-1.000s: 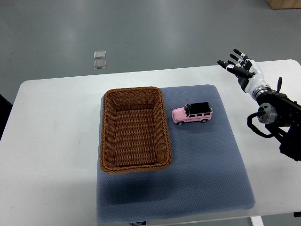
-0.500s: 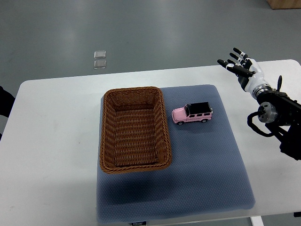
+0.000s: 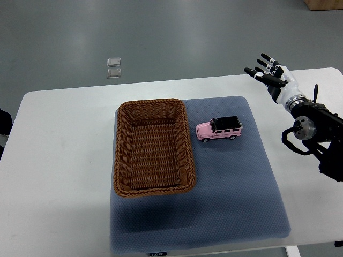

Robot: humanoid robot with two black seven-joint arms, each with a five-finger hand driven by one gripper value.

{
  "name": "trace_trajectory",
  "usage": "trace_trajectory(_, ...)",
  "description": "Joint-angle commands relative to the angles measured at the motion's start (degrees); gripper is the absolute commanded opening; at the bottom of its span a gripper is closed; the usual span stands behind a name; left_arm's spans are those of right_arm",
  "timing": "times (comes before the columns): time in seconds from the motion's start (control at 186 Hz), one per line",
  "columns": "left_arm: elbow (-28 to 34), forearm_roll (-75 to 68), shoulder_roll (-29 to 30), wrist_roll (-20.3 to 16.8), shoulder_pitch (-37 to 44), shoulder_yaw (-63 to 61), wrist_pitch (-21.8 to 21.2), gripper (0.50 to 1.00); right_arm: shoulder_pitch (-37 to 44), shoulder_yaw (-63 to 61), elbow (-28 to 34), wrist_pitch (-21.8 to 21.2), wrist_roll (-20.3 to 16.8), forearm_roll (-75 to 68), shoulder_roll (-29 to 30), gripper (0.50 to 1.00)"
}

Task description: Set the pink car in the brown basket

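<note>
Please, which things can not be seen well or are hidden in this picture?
- Left hand: out of the top view entirely.
- Right arm behind the right hand: cut off by the right edge.
- Two small clear items on the floor: too small to identify.
- Pink car: its far side faces away from the camera.
- Label at the blue mat front edge: too small to read.

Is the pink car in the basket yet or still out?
Out. The pink car stands on the blue mat, right of the empty brown basket.
</note>
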State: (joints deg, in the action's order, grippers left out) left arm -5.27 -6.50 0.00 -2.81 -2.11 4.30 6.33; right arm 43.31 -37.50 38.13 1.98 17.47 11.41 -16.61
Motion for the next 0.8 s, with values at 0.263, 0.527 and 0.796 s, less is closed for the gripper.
trace_trajectory(0.263,0.00,0.00,0.00,0.00,0.00,0.01,0.00,1.000,0.19,0.06,0.46,-4.35,0.02,5.91,0.00,0.913)
trace_trajectory(0.527,0.00,0.00,0.00,0.00,0.00,-0.08,0.00,1.000,1.07,0.33,1.60,-10.50,0.55,20.14,-1.31,0.913)
trace_trajectory(0.796,0.08,0.00,0.00,0.00,0.00,-0.08,0.00,1.000,2.66,1.47,6.52,-16.74,2.22,40.27,-4.92,0.911)
